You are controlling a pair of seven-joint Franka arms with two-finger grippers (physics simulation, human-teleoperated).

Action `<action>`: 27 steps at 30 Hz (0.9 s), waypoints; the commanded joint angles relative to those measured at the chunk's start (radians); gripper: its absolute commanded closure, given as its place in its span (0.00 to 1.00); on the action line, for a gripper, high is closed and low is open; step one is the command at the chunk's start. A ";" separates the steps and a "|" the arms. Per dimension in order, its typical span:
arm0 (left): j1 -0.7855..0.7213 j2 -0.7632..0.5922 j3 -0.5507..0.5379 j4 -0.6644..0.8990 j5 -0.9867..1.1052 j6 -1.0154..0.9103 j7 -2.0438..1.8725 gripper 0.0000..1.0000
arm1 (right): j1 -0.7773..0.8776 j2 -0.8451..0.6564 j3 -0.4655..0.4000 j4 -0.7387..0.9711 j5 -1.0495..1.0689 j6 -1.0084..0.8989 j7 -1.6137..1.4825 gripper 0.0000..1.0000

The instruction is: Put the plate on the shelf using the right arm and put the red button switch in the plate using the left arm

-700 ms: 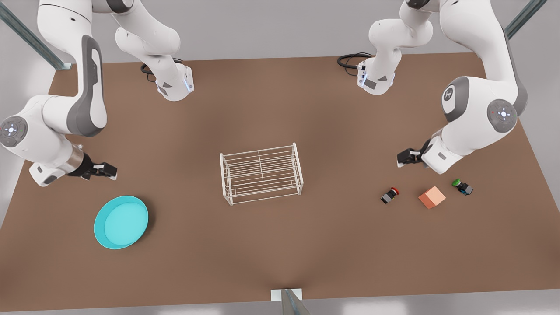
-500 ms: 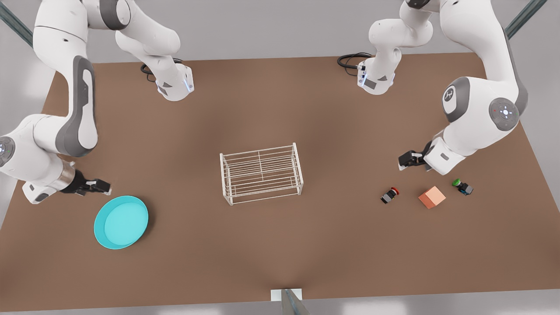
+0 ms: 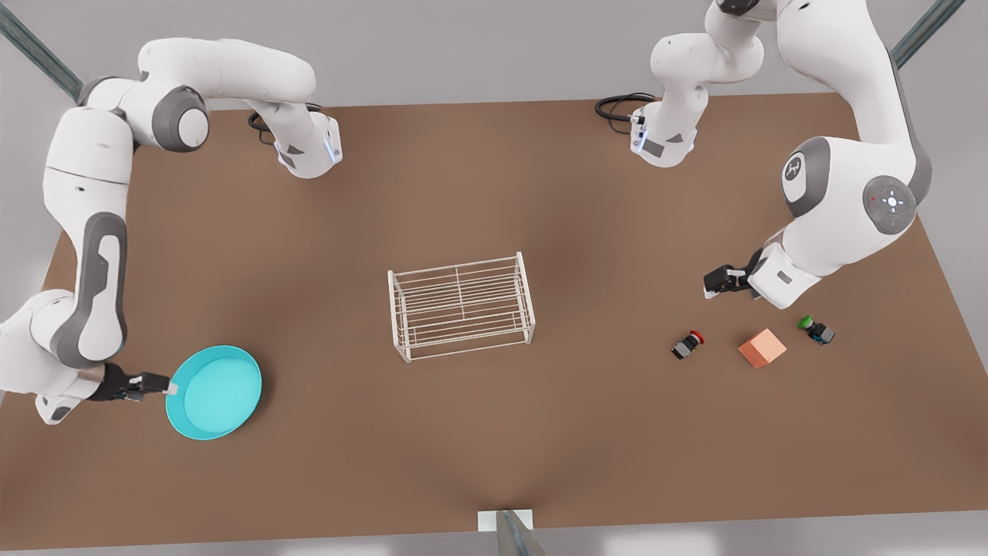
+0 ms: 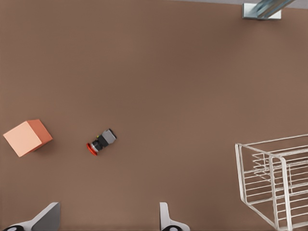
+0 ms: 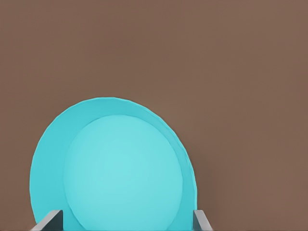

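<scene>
two open fingers point(image 5: 49, 220) flanking plate point(image 5: 113, 166)

The plate point(image 3: 214, 392) looks like smooth turquoise plastic with a soft sheen, and the shelf point(image 3: 461, 306) is thin white-coated wire, seemingly metal. The table point(image 3: 494, 432) is a flat, matt brown surface without visible grain, while the arms' shells read as glossy white plastic with grey insets. The red button switch point(image 3: 686, 344) has a dark, matt body under a shiny red cap, and the orange cube point(image 3: 762, 347) is plain and matt.
</scene>
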 commanded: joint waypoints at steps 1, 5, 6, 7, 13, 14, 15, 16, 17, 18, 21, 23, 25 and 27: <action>0.000 -0.001 0.000 0.000 0.001 -0.011 -0.003 0.00 | -0.014 0.030 0.005 0.032 0.006 0.007 -0.377 0.00; 0.000 -0.001 0.000 -0.006 0.001 -0.014 -0.013 0.00 | -0.045 0.110 0.014 0.071 0.006 0.010 -0.377 0.00; 0.000 -0.001 0.000 -0.006 0.001 -0.023 -0.014 0.00 | -0.051 0.120 0.019 0.071 0.034 0.010 -0.377 0.00; -0.001 0.000 0.000 -0.006 0.002 -0.023 -0.048 0.00 | -0.057 0.131 0.020 0.071 0.045 0.010 -0.377 0.00; -0.031 -0.012 -0.003 -0.079 0.070 -0.034 -0.232 0.00 | -0.060 0.153 0.022 0.071 0.069 0.012 -0.371 0.13; -0.031 -0.015 -0.006 -0.085 0.070 -0.034 -0.232 0.00 | -0.060 0.153 0.023 0.071 0.069 0.012 -0.368 0.19; -0.031 -0.024 -0.006 -0.108 0.068 -0.034 -0.232 0.00 | -0.059 0.154 0.023 0.071 0.071 0.016 -0.367 0.23; -0.032 -0.024 -0.006 -0.108 0.061 -0.034 -0.235 0.00 | -0.059 0.156 0.023 0.069 0.071 0.024 -0.367 0.23; -0.032 -0.024 -0.006 -0.108 0.061 -0.034 -0.234 0.00 | -0.059 0.156 0.023 0.069 0.071 0.029 -0.367 0.25; -0.032 -0.024 -0.006 -0.115 0.061 -0.034 -0.234 0.00 | -0.059 0.156 0.025 0.069 0.071 0.029 -0.367 0.26; -0.032 -0.026 -0.006 -0.115 0.064 -0.034 -0.234 0.00 | -0.057 0.156 0.025 0.068 0.072 0.029 -0.361 0.27; -0.032 -0.026 -0.006 -0.115 0.065 -0.034 -0.234 0.00 | -0.056 0.159 0.026 0.069 0.075 0.032 -0.359 0.29; -0.031 -0.024 -0.006 -0.115 0.067 -0.034 -0.234 0.00 | -0.056 0.165 0.028 0.071 0.083 0.033 -0.361 0.29; -0.032 -0.024 -0.006 -0.113 0.067 -0.034 -0.234 0.00 | -0.056 0.169 0.026 0.069 0.083 0.053 -0.362 0.29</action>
